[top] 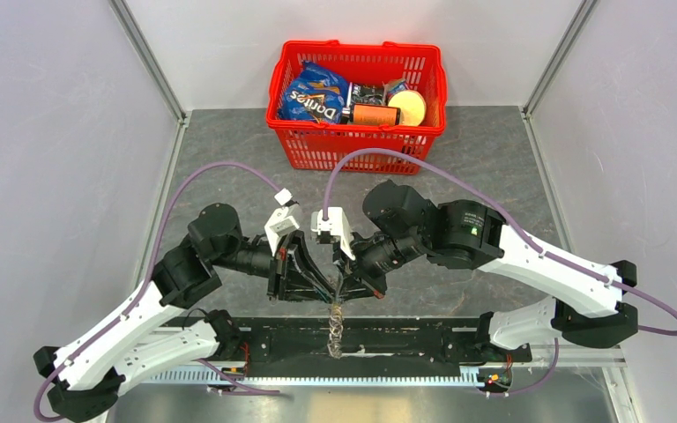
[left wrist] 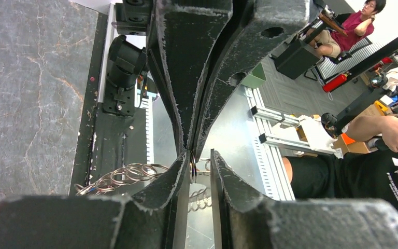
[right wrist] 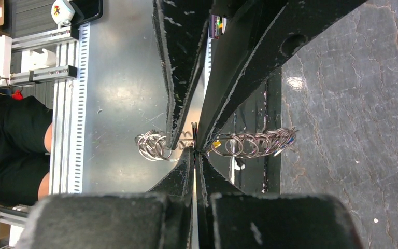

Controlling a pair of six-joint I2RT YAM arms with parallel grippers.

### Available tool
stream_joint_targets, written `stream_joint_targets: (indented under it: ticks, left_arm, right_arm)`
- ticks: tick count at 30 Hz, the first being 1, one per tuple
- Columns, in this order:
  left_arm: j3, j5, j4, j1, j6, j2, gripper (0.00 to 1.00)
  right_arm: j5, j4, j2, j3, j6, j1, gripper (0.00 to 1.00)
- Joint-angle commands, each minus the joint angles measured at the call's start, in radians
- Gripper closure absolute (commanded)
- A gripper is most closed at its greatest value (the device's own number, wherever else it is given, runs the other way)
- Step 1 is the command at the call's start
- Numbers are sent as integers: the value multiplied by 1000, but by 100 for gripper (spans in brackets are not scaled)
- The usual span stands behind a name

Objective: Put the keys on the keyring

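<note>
The keyring [top: 338,328] looks like a string of many small grey metal rings and hangs below the two grippers, which meet tip to tip. My right gripper [top: 347,287] [right wrist: 195,150] is shut on one thin ring of it. My left gripper [top: 325,287] [left wrist: 201,155] has its jaws a little apart around that same ring [left wrist: 193,167], which lies against one finger. The ring bunches [right wrist: 249,144] [left wrist: 129,175] spread to both sides. A yellow bit [right wrist: 216,143] and a blue bit [right wrist: 289,139] show among the rings; the keys themselves are not clear.
A red basket [top: 357,148] of snacks stands at the back centre. A black rail [top: 423,339] and a metal strip [top: 361,379] run along the near edge under the hanging rings. Grey walls close both sides.
</note>
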Motion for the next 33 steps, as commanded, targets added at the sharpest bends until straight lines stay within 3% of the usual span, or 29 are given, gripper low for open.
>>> stream_joint_targets:
  ticks: [1,4,8,11,20,26,29,33]
  left_arm:
    - [9,37,-5,-4,33,8,75]
    - [9,38,-5,-4,35,14,84]
    - [8,42,-4,-4,39,21,88]
    - [6,46,-5,-4,45,22,98]
    - [7,15,3,-4,68,-4,98]
    - [-10,16,69,-5,33,-29,98]
    - [-35,18,139,-4,-6,-46,98]
    - [-49,1,211,-4,-41,-71,98]
  right_arm:
    - [-4,66,-6,54,-24,2,100]
    - [-6,64,-8,54,-25,2,100]
    - [-11,63,-12,50,-30,2,100]
    - [-13,62,-15,48,-32,3,100]
    - [-36,86,-50,28,-30,3,100]
    - [-21,133,-104,-16,6,2,69]
    - [-8,168,-145,-48,27,3,61]
    - [6,208,-193,-91,51,3,58]
